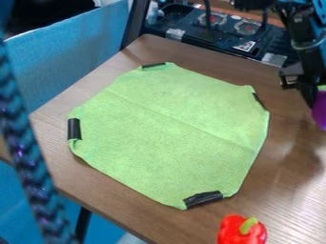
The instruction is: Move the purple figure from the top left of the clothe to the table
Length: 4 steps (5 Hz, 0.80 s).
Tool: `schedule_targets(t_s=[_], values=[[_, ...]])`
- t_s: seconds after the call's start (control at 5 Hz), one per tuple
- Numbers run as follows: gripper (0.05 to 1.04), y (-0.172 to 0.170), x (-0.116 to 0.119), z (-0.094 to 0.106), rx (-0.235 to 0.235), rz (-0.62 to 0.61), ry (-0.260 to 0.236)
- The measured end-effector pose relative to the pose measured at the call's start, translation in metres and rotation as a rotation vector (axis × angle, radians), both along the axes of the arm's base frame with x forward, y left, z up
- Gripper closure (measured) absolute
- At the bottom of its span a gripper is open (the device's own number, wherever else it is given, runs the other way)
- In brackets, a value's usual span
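There's room to pass right over the cloth. The pepper obstructs the near side, the stove the far side.

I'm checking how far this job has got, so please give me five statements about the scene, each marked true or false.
1. The green cloth lies on the wooden table. True.
2. The purple figure sits at the top left of the cloth. False: the purple figure is off the cloth, at the view's right edge, by the gripper.
3. Black tape shows at four places along the cloth's edge. True.
4. The red pepper lies in the middle of the cloth. False: the red pepper is on the table, past the cloth's lower edge.
5. The gripper is to the right of the cloth in the view. True.
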<state>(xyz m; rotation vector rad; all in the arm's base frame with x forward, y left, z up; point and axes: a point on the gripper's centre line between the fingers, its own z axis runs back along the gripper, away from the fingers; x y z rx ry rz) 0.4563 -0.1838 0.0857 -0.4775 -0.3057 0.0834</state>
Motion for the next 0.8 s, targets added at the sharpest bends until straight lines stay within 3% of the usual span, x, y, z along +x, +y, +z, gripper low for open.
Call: schedule_targets(t_s=[0.2, 0.4, 0.6, 0.8], values=[[0.365, -0.005, -0.001, -0.003, -0.012, -0.052, 0.02], [0.107, 0.003, -0.001, -0.005, 0.007, -0.099, 0.007], [0.083, 0.024, -0.008, 0.023, 0.008, -0.139, -0.033], [0.084, 0.05, -0.025, 0.077, 0.121, -0.212, -0.123]])
